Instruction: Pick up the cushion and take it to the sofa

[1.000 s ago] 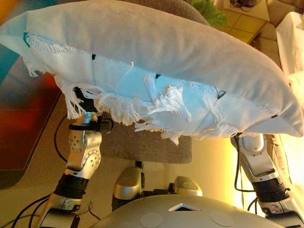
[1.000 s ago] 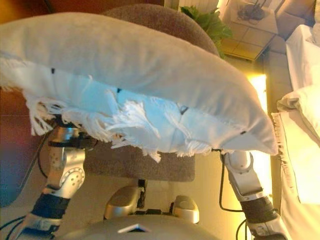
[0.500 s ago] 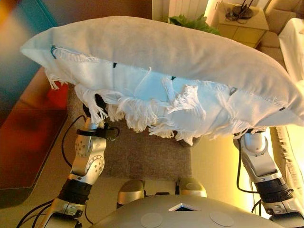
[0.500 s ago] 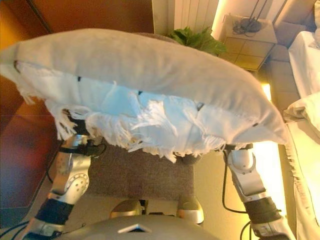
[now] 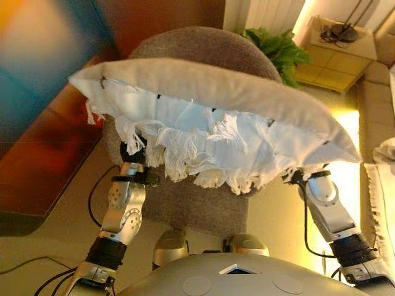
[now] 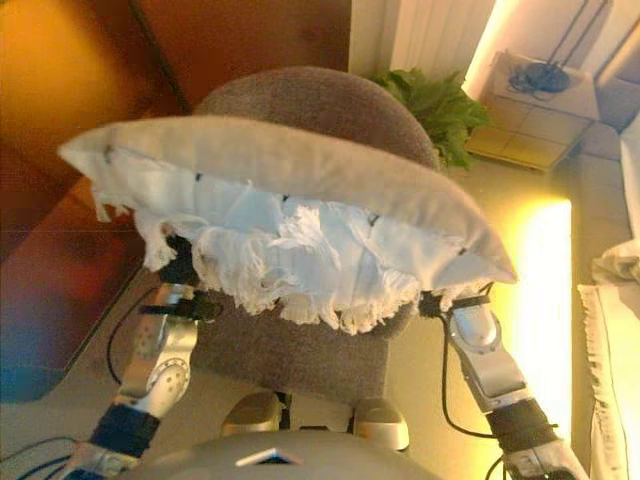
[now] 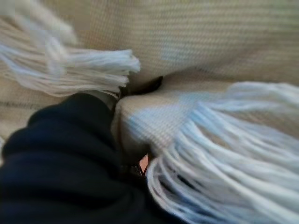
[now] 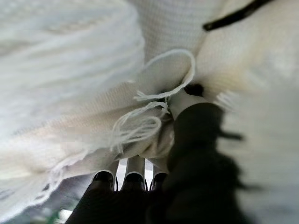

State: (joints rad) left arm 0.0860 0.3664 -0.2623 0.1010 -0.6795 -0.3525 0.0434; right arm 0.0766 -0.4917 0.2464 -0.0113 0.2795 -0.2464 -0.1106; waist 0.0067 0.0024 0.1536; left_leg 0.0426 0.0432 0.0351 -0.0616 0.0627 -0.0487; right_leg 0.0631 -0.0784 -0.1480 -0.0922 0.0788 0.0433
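Note:
The cushion (image 5: 210, 98) is beige with a white fringed panel on its near side. I hold it in the air with both hands, over a grey chair. My left hand (image 5: 132, 152) is under its left end, mostly hidden by fringe. In the left wrist view the hand's dark cover (image 7: 70, 154) presses into a fold of the cloth. My right hand (image 5: 297, 177) is under the right end. In the right wrist view its fingers (image 8: 126, 175) and thumb pinch a fold of the cushion (image 8: 70, 70).
A grey upholstered chair (image 5: 197, 46) stands directly below and behind the cushion. A dark wooden table (image 5: 43, 166) is at the left. A green plant (image 5: 281, 52) and a tiled side table (image 5: 336, 58) stand at the back right. White bedding (image 5: 386, 185) lies at the right edge.
The cushion has moved away from my head, forward and lower over the chair. The whole view has shifted, and the chair's back now shows behind it.

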